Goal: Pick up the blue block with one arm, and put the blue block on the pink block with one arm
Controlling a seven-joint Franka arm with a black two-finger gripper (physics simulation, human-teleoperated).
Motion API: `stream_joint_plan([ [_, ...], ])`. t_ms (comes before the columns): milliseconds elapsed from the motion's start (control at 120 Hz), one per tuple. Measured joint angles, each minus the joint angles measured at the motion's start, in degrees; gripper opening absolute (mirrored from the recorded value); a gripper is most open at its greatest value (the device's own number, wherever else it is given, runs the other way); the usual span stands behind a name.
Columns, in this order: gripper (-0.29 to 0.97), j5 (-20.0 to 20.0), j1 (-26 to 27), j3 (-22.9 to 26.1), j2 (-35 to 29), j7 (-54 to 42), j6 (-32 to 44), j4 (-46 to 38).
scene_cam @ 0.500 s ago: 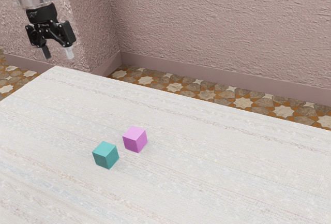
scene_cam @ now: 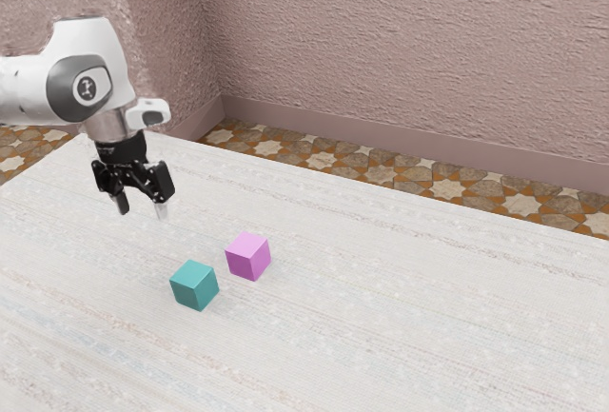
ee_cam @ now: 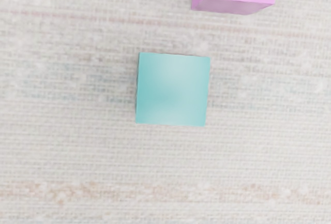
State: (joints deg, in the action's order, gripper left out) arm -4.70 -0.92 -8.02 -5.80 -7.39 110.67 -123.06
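Blue block (scene_cam: 194, 284), teal in shade, sits on the table (scene_cam: 428, 336) just beside the pink block (scene_cam: 248, 256), not touching; the gripper (scene_cam: 141, 208) hovers above with fingers spread and empty, likely lining up for a straight-down grasp

Exterior view slants across table (scene_cam: 428, 317); wrist view straight down; blue block (scene_cam: 194, 284) shared
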Motion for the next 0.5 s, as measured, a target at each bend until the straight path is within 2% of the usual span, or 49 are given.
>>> stream_joint_plan([
  [275, 0.62, 1.9, -1.1, 1.9, 3.7, -1.5, 17.8, -7.6],
  [383, 0.62, 2.1, 0.1, 2.5, 5.4, -2.3, 22.0, -8.4],
  [500, 0.61, 0.9, 0.1, 4.4, 3.5, -2.8, 24.9, -12.9],
])
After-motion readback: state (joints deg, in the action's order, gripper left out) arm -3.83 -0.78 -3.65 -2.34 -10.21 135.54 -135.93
